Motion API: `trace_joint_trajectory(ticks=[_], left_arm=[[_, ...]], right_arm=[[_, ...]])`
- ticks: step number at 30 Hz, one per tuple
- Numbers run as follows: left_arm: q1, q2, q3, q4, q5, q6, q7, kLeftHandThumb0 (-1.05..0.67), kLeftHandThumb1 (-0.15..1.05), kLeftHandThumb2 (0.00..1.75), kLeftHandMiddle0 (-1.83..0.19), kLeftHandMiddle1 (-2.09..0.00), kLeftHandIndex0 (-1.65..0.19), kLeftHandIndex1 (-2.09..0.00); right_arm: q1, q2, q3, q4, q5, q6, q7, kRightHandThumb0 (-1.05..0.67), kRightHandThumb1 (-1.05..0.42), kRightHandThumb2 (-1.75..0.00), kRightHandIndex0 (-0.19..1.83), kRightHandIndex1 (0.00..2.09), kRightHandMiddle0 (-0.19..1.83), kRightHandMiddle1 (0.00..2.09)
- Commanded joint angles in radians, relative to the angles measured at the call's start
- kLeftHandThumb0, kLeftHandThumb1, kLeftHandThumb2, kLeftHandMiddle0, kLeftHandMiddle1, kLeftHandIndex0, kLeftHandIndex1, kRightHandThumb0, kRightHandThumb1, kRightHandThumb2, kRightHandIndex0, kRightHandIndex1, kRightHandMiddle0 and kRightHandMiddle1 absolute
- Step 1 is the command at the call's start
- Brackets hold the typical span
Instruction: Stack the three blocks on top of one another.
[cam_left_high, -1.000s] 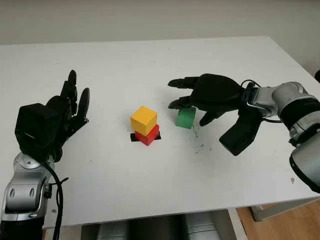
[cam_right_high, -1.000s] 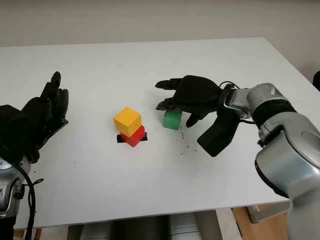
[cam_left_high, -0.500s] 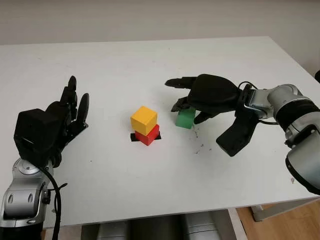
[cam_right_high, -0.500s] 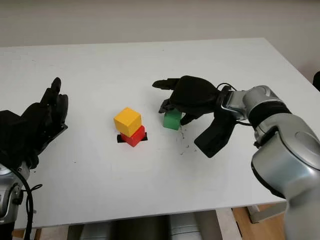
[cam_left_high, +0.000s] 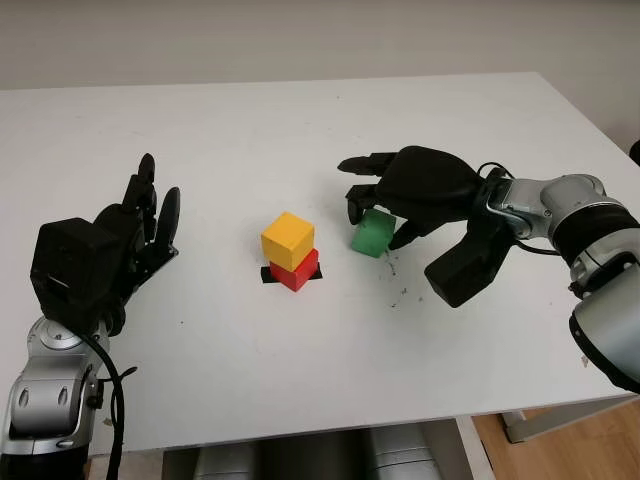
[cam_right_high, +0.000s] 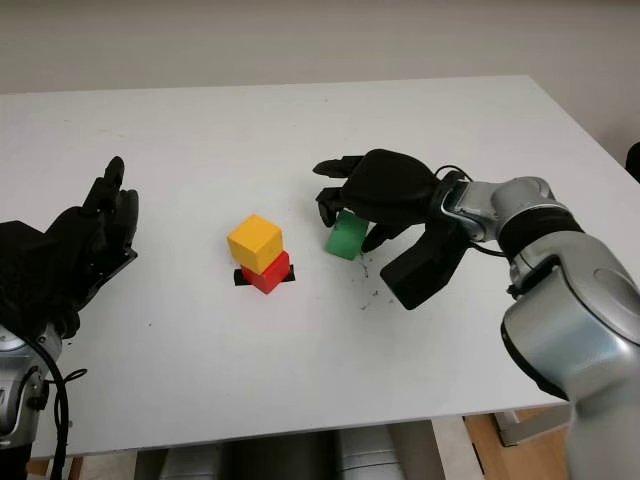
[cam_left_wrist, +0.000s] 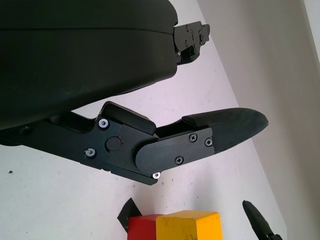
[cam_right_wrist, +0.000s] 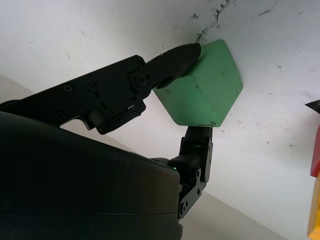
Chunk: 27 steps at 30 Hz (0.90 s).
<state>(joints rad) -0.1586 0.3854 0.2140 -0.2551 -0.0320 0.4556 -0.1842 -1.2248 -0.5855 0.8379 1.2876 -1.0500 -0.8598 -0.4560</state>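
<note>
A yellow block (cam_left_high: 288, 239) sits on a red block (cam_left_high: 298, 270) near the table's middle, over a black mark. Just to their right is the green block (cam_left_high: 372, 232), tilted, with one edge lifted off the table. My right hand (cam_left_high: 385, 205) is shut on the green block (cam_right_wrist: 201, 93): one finger presses its left side and the thumb its right side. My left hand (cam_left_high: 140, 215) is open above the table at the left, well away from the blocks. In the left wrist view the yellow block (cam_left_wrist: 187, 226) and red block (cam_left_wrist: 141, 227) show beyond a finger.
The white table (cam_left_high: 300, 130) stretches wide to the back and left. Dark scuff specks (cam_left_high: 402, 290) lie right of the green block. The table's front edge (cam_left_high: 330, 425) runs close below the arms.
My right hand's fingers have closed from beside the green block onto it, and the block has tipped up off the table. My left hand has barely shifted.
</note>
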Motion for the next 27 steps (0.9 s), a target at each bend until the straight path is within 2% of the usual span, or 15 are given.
trace_joint_trajectory(ticks=[1, 9, 13, 17, 22, 27], left_arm=[[-0.009, -0.002, -0.004, -0.005, 0.002, -0.013, 0.006, -0.82, 1.05, 0.72, 0.19, 0.00, 0.19, 0.00], [-0.006, -0.001, -0.004, -0.006, -0.001, -0.011, 0.005, -0.81, 1.05, 0.73, 0.19, 0.00, 0.19, 0.00], [-0.008, -0.003, -0.004, 0.002, -0.005, -0.016, 0.002, -0.81, 1.05, 0.73, 0.19, 0.00, 0.19, 0.00], [-0.013, -0.008, -0.007, 0.007, -0.006, -0.020, 0.006, -0.80, 1.05, 0.74, 0.19, 0.00, 0.19, 0.00], [-0.017, -0.013, -0.007, 0.003, -0.016, -0.001, 0.001, -0.81, 1.05, 0.72, 0.19, 0.00, 0.19, 0.00], [-0.021, -0.006, -0.013, 0.012, -0.010, -0.015, -0.003, -0.80, 1.05, 0.72, 0.19, 0.00, 0.19, 0.00]], right_arm=[[0.007, -0.008, -0.020, -0.005, 0.023, 0.004, 0.035, -0.44, -0.93, -0.05, 0.28, 0.06, 0.47, 1.30], [0.004, -0.007, -0.129, -0.012, 0.162, 0.011, 0.258, -0.40, -0.93, -0.05, 0.27, 0.05, 0.46, 1.22], [-0.013, -0.004, -0.208, -0.029, 0.263, 0.029, 0.414, -0.36, -0.90, -0.05, 0.27, 0.06, 0.55, 1.05], [-0.050, -0.002, -0.280, -0.066, 0.359, 0.045, 0.593, -0.36, -0.91, -0.06, 0.28, 0.06, 0.58, 1.01], [-0.076, 0.027, -0.409, -0.105, 0.552, 0.075, 0.860, -0.30, -0.91, -0.05, 0.28, 0.06, 0.51, 1.24], [-0.119, 0.051, -0.463, -0.151, 0.624, 0.102, 0.985, -0.35, -0.92, -0.06, 0.28, 0.05, 0.46, 1.35]])
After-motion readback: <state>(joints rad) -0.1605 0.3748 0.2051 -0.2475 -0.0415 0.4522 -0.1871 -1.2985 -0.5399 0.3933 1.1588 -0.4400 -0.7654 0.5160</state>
